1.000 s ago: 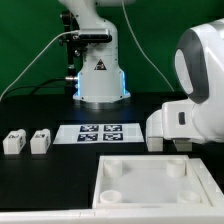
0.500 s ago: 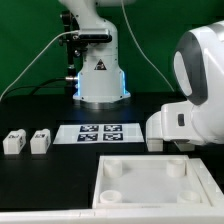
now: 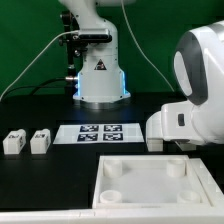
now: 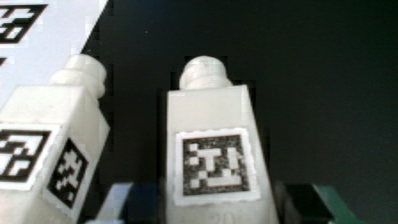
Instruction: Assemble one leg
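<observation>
Outside the tray point(image 3: 150, 190), the closed claw point(image 4: 222, 205) grips one leg point(image 4: 217, 130).

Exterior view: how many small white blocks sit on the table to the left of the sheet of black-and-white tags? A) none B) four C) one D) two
D: one leg and a second leg sit side by side, to the exterior view's left of the marker board.
</observation>
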### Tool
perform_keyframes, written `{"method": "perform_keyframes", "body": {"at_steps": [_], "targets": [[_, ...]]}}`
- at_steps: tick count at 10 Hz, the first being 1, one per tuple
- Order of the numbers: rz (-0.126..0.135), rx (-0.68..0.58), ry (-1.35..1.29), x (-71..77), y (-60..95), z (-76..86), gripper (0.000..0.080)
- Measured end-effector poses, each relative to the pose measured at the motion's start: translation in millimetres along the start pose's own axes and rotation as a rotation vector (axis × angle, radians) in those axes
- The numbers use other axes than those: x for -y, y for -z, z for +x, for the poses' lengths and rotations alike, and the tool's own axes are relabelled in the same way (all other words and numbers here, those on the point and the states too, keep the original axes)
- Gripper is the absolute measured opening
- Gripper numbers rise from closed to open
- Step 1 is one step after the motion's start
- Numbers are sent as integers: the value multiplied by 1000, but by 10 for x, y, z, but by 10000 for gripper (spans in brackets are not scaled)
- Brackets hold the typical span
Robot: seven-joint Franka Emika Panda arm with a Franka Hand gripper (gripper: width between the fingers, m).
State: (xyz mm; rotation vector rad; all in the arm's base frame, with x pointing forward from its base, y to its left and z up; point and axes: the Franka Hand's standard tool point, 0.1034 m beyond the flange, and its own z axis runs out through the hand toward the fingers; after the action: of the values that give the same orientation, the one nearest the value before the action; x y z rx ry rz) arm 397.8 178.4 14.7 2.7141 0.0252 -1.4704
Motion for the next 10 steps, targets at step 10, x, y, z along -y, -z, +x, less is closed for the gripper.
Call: {"method": "perform_keyframes", "body": {"at_steps": [10], "targets": [[57, -451, 27, -305, 935, -538, 294]]}}
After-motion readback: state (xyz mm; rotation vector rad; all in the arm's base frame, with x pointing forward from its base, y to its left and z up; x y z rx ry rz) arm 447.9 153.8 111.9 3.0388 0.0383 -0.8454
